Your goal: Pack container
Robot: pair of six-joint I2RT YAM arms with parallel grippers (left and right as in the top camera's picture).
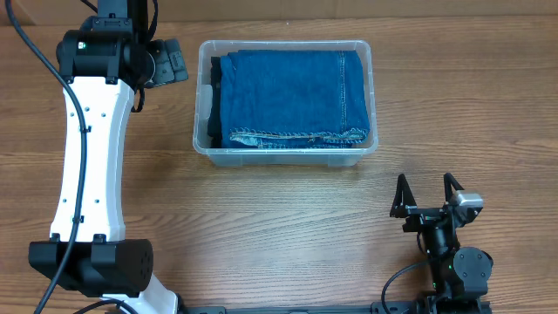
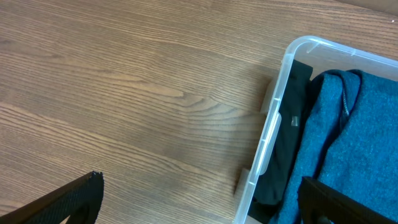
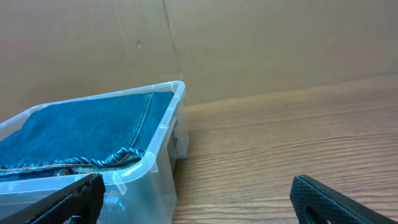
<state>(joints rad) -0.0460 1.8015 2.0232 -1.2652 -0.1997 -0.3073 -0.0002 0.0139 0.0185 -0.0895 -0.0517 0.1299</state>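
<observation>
Your left gripper (image 2: 199, 183) beside the container (image 1: 285, 158) and right gripper (image 1: 426, 194) well apart from it both stand open; grip its stiff rim, probably heavy with jeans (image 1: 288, 87).

The clear rectangular container (image 1: 286, 157) is seen upright on the wooden table (image 1: 261, 227), filled with folded blue denim (image 1: 288, 92) beside a dark garment (image 1: 212, 100).

even, bright light; soft shadows; all three views sharp, no glare.

place: robot lab bench; evidence: wood-grain table (image 1: 288, 227); cardboard backdrop (image 3: 249, 43)
</observation>
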